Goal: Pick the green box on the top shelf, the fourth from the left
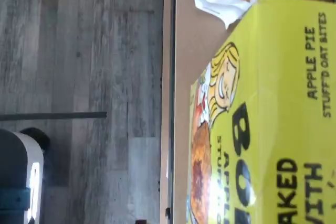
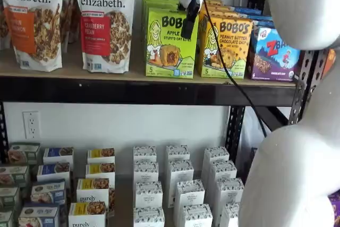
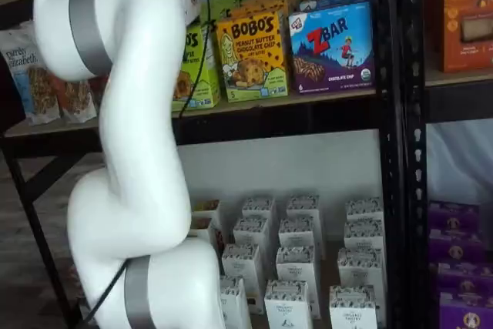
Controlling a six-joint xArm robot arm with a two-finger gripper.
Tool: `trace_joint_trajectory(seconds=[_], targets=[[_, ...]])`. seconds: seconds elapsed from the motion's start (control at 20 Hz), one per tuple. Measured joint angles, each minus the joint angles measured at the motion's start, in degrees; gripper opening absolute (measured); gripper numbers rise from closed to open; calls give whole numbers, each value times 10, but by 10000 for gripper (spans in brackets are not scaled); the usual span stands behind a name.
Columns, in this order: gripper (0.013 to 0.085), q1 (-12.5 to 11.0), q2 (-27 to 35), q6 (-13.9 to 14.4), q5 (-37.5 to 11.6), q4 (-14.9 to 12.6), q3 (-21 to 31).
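Green box [image 2: 171, 43] stands front-row on top shelf [image 2: 143, 91], face out for frontal reach. Gripper [image 2: 189, 25] at its 1 o'clock corner; finger spread unclear, seen side-on.

1. The green box [image 2: 170, 43] sits on the top shelf [image 2: 133, 90], facing front, with more green boxes lined up behind it.
2. The gripper [image 2: 188, 29] hangs from the top edge right in front of the green box's upper right corner. Only a side-on black finger shows, so no idea about a gap.
3. A black cable [image 2: 228, 73] runs from it down to the right.
4. Just to the right is the yellow-orange Bobo's box [image 2: 225, 47], then a blue ZBar box [image 2: 272, 54].
5. On the left stand two Purely Elizabeth bags [image 2: 104, 20].
6. The white arm [image 2: 303, 131] fills the right side.
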Motion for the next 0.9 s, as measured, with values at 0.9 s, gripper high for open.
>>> trace_joint_trajectory(seconds=[0.9], targets=[[650,13,9,12,-3,1,-7]])
